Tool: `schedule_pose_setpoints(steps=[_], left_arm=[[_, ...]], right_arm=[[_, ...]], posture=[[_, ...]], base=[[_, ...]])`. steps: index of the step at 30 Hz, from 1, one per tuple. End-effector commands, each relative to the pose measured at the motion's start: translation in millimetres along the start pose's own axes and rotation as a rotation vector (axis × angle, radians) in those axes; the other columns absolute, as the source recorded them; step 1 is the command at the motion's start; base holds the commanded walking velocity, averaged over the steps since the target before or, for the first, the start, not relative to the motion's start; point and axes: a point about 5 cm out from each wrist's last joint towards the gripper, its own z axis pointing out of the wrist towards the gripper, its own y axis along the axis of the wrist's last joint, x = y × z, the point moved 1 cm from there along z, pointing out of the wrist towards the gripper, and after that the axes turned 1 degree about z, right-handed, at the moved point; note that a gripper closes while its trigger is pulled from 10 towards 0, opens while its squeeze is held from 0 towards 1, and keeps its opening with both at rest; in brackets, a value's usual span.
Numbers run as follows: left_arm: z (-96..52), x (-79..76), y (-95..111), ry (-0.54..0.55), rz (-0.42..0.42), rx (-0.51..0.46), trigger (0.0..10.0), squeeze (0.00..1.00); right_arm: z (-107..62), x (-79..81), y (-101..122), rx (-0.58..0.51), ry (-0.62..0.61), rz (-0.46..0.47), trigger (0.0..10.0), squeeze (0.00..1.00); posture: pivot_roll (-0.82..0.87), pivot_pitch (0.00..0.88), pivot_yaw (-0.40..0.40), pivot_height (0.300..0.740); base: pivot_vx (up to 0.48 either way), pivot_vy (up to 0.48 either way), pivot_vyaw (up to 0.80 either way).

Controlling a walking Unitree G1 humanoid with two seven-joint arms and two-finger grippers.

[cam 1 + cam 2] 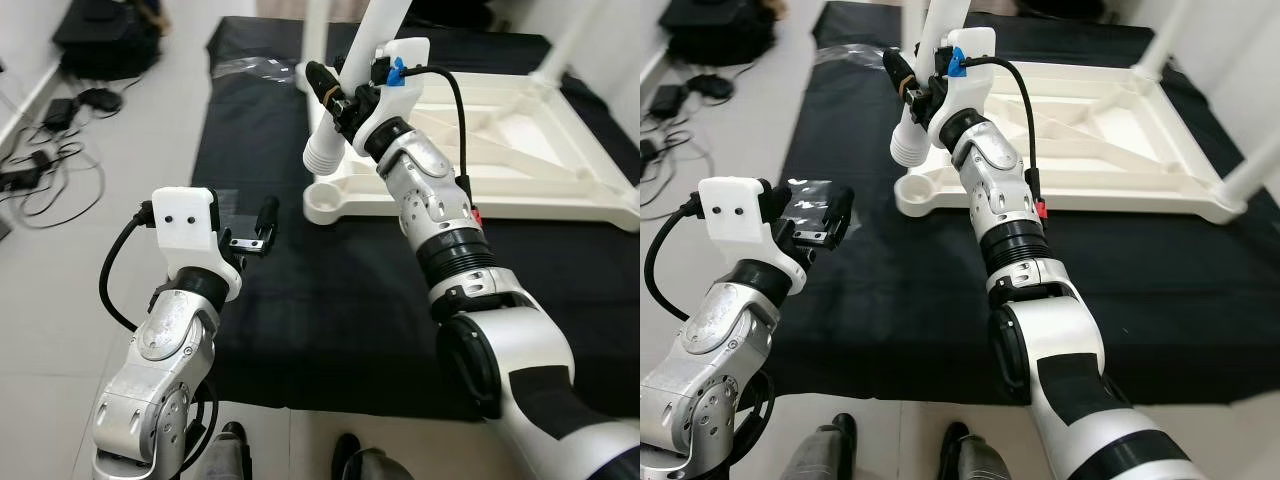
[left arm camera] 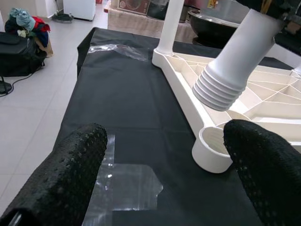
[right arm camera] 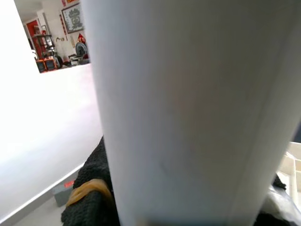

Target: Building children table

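A white children's table top (image 1: 520, 150) lies upside down on a black cloth (image 1: 300, 300). My right gripper (image 1: 335, 95) is shut on a white table leg (image 1: 350, 90), which it holds tilted. The leg's threaded end (image 2: 221, 87) hangs just above the near-left corner socket (image 2: 212, 148) without touching it. In the right wrist view the leg (image 3: 188, 113) sits close against a black finger (image 3: 94, 197). My left gripper (image 2: 167, 132) is open and holds nothing. It hovers over the cloth to the left of the socket, above a clear plastic sheet (image 2: 124, 186).
Other white legs stand upright in the table's far corners (image 1: 315, 30) (image 1: 1160, 40), and another stands at the near right (image 1: 1260, 160). Crumpled clear plastic (image 1: 250, 70) lies at the cloth's far end. A black bag (image 1: 100, 40) and cables (image 1: 40, 150) sit on the tiled floor at left.
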Motion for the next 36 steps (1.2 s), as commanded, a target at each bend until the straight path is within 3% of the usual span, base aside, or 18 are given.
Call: schedule_pose_setpoints(steps=[1,6,12,19,21,24,26,31,36], left_arm=[[-1.6,-3.3,1,-0.009,-0.008,0.003,10.0,0.00],[2.8,-1.4,5,-0.003,0.005,-0.024,10.0,0.00],[2.1,-3.9,4,-0.011,-0.003,-0.027,10.0,0.00],[-7.1,-11.0,-8,-0.106,0.018,0.033,10.0,0.00],[-13.2,-15.6,-14,-0.137,0.025,0.059,10.0,0.00],[-15.1,-17.5,-15,-0.145,0.019,0.066,10.0,0.00],[-18.1,-22.9,-17,-0.151,0.009,0.075,10.0,0.00],[-22.1,-31.5,-16,-0.158,-0.009,0.078,10.0,0.00],[-29.7,-42.4,-12,-0.167,-0.039,0.077,10.0,0.00]], right_arm=[[0.3,-4.5,8,-0.038,-0.018,-0.015,10.0,0.00],[-5.3,-4.3,9,-0.099,-0.027,0.027,10.0,0.00],[-4.9,-0.1,8,-0.098,0.026,0.059,10.0,0.00],[4.2,3.1,11,-0.018,0.140,0.008,10.0,0.00],[4.3,8.5,-2,0.090,0.209,-0.058,10.0,0.00],[3.7,10.1,-7,0.133,0.228,-0.073,10.0,0.00],[1.8,16.3,-15,0.188,0.304,-0.088,10.0,0.00],[1.6,25.5,-18,0.211,0.403,-0.080,10.0,0.00],[9.2,28.1,-11,0.178,0.363,-0.073,10.0,0.00]], posture=[[0.03,0.270,-0.112,0.740],[0.03,0.229,-0.120,0.740],[0.03,0.218,-0.122,0.740],[0.04,0.221,-0.143,0.740],[0.04,0.237,-0.151,0.740],[0.04,0.237,-0.151,0.740],[0.04,0.259,-0.160,0.740],[0.04,0.287,-0.169,0.740],[0.04,0.337,-0.182,0.740]], base=[[0.000,0.000,0.00],[0.000,0.000,0.00],[0.000,0.000,0.00],[0.000,0.000,0.00],[0.000,0.000,0.00],[0.000,0.000,0.00],[0.000,0.000,0.00],[0.000,0.000,0.00],[0.000,0.000,0.00]])
